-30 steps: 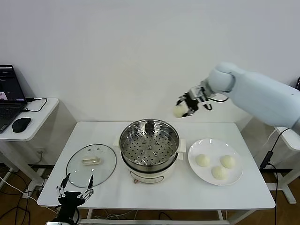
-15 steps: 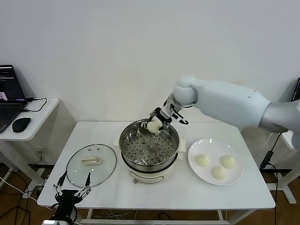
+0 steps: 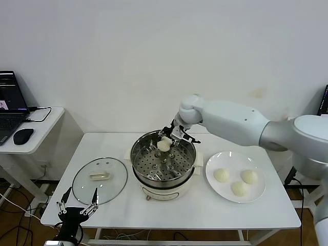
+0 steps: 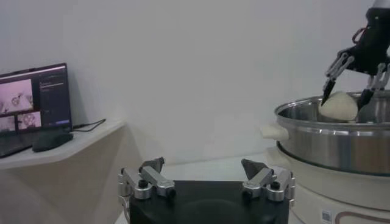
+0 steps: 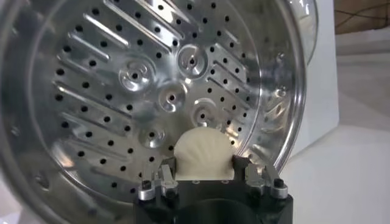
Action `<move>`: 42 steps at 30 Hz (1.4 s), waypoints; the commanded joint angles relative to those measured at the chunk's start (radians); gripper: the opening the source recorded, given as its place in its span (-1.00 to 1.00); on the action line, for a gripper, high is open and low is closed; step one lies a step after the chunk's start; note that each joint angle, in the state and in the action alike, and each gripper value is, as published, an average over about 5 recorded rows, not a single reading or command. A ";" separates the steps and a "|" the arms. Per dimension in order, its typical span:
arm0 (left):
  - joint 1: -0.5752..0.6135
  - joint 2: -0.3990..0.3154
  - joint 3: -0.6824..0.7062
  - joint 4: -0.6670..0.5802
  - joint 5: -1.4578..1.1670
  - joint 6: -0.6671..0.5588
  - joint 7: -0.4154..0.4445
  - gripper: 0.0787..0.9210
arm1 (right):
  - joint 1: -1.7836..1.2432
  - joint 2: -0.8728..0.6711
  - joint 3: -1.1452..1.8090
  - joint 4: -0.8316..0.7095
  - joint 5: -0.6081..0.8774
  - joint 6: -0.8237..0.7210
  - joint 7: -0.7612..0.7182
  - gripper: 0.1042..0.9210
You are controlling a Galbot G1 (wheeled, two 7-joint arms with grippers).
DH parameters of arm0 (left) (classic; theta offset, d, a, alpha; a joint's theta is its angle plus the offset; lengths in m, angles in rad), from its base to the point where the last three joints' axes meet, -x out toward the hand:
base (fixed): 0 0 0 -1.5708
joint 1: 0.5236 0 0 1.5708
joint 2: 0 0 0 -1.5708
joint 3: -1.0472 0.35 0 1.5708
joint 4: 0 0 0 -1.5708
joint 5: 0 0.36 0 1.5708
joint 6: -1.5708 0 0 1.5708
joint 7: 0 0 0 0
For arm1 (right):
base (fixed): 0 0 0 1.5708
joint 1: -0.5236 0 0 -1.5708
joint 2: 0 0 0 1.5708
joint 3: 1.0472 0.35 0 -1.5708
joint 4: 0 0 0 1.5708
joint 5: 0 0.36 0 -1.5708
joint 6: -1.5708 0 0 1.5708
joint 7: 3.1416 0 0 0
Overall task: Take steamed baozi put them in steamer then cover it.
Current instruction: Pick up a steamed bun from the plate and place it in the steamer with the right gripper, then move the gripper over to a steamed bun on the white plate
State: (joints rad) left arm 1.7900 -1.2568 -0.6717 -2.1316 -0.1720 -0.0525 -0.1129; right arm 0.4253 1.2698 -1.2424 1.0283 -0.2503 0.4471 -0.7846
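Note:
My right gripper [image 3: 166, 139] is opening around a cream-white baozi [image 3: 163, 145] over the far part of the steel steamer [image 3: 163, 158], just above its perforated tray [image 5: 140, 91]. The baozi [image 5: 203, 155] sits between the fingers in the right wrist view and also shows in the left wrist view [image 4: 338, 106]. Three more baozi [image 3: 222, 175] lie on the white plate [image 3: 259, 195] to the right of the steamer. The glass cover [image 3: 100, 180] lies flat on the table left of the steamer. My left gripper [image 3: 78, 209] is open and empty above the table's front left edge.
The white table [image 3: 205, 215] holds the steamer, plate and cover. A side desk [image 3: 38, 128] at the left carries a laptop [image 3: 9, 105] and a mouse [image 3: 23, 136]. A white wall stands behind.
My right arm has swung left and down with the baozi, from high at the right of the steamer to just over the tray. The left gripper has barely shifted.

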 commanded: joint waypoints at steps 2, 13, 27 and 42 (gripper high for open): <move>0.000 0.001 -0.001 0.002 -0.001 -0.001 0.000 0.77 | -0.042 0.038 0.025 -0.068 -0.108 0.053 0.030 0.24; 0.000 -0.004 -0.003 -0.006 -0.001 0.000 -0.001 0.77 | -0.016 0.022 0.035 -0.053 -0.034 0.037 0.027 0.75; 0.002 0.018 -0.018 -0.038 -0.011 0.009 0.002 0.77 | 0.288 -0.406 -0.016 0.425 0.458 -0.671 -0.240 0.76; 0.005 0.044 -0.026 -0.047 -0.017 0.016 0.002 0.77 | 0.099 -0.822 0.011 0.588 0.377 -0.751 -0.226 0.76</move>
State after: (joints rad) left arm 1.7941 -1.2159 -0.6980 -2.1784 -0.1892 -0.0360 -0.1111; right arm 0.5752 0.6235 -1.2389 1.5262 0.1262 -0.2165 -0.9856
